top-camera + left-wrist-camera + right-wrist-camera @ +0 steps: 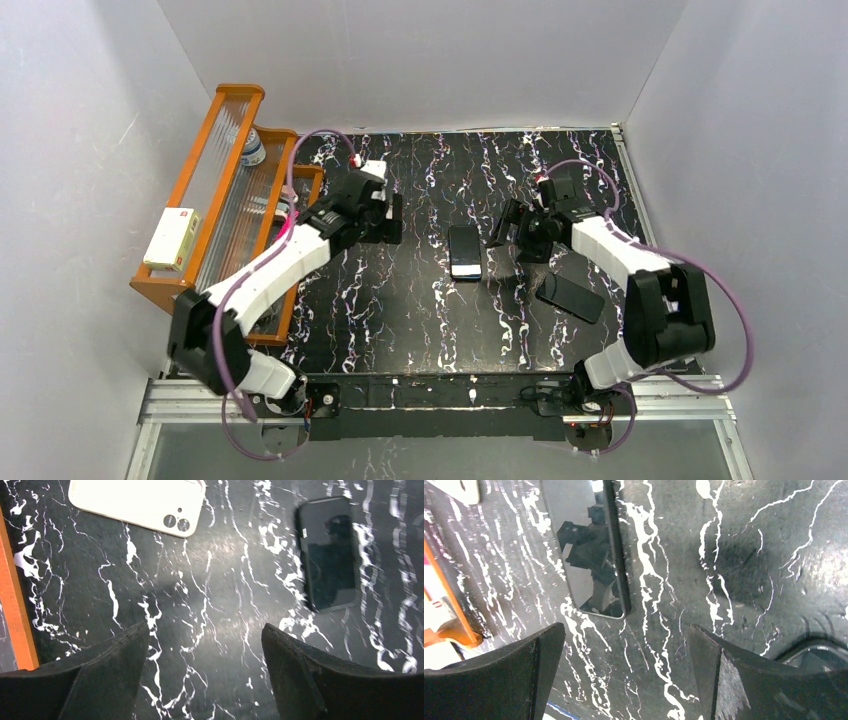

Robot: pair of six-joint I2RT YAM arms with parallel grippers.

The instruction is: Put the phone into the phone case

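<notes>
While the phone (pixel 465 252) lies long axis near-to-far, just ahead-left of my right gripper (pixel 626 629), the nearer one, the phone case (pixel 137 502) sits beyond my left gripper (pixel 205 630), seemingly hidden from overhead; both gape empty.

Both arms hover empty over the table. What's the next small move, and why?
Probably ease the right gripper toward the phone: its fingers are open and empty, and the phone lies flat just ahead, left of their gap, apart from the phone case.
</notes>
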